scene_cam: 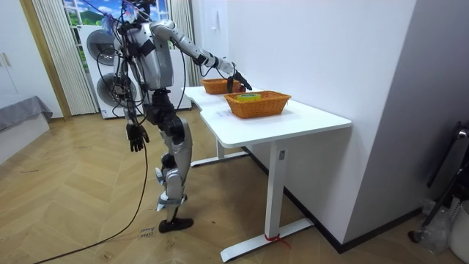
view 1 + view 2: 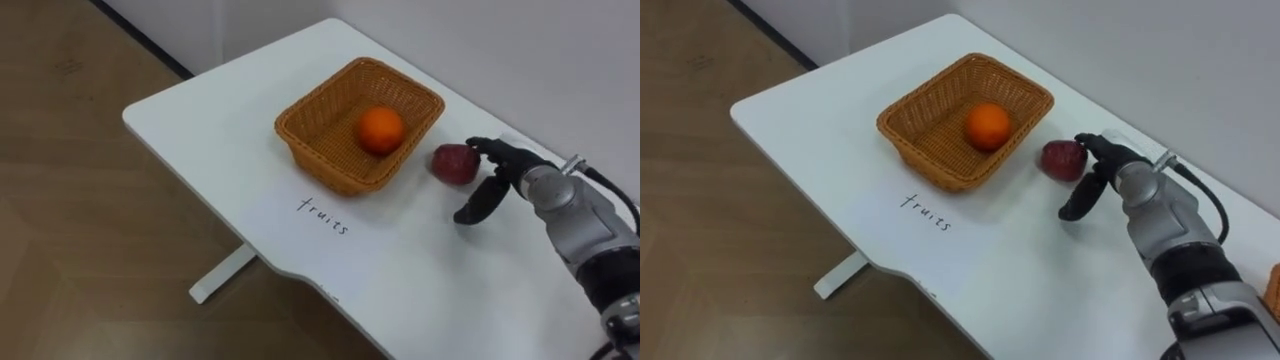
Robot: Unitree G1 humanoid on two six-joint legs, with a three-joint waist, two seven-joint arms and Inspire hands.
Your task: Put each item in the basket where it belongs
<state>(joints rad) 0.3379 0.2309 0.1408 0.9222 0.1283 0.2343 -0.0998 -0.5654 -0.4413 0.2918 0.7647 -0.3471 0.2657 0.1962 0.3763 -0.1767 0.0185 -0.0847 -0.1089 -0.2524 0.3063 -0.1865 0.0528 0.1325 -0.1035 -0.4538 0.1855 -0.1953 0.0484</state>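
Right hand (image 2: pixel 512 170), fingers loosely open and holding nothing, sits against the apple (image 2: pixel 453 164) beside the basket (image 2: pixel 320 160); closing off-centre could roll it away across the table (image 2: pixel 200 130).

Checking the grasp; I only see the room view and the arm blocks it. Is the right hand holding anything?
Observer: No. The right hand is open, fingertips at a dark red apple that sits on the table.
Operator: Sorted yet?
Observer: No, it lies outside the wicker basket, on the robot's right of it.
Operator: Anything in there?
Observer: One orange.
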